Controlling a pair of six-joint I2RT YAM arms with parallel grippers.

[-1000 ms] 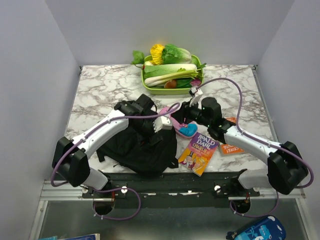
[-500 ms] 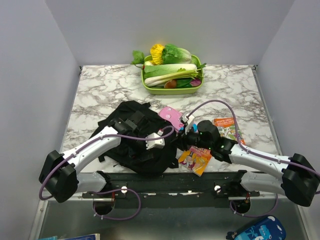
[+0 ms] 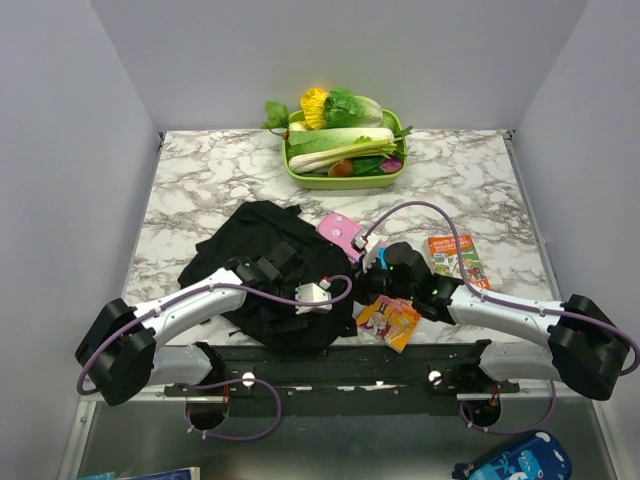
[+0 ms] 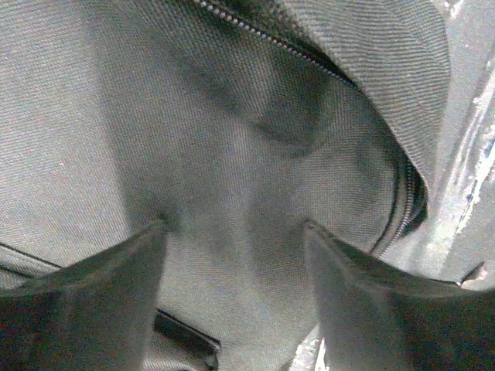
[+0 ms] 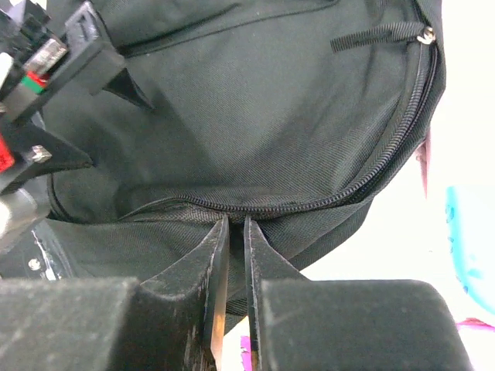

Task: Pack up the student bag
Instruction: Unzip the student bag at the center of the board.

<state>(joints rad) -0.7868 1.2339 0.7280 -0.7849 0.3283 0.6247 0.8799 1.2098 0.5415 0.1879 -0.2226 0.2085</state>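
— How much of the student bag shows?
— The left arm covers its middle, the right hand is at its right edge; the left wrist view crops most of it; the right hand hides part of the pencil case and book.

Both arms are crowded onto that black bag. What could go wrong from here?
The right gripper seems to pinch only a thin fold of the student bag beside its zip; that fold could slip free. The left gripper sits open on the fabric close by, so the two could bump. The yellow book lies partly under the right arm and might get dragged.
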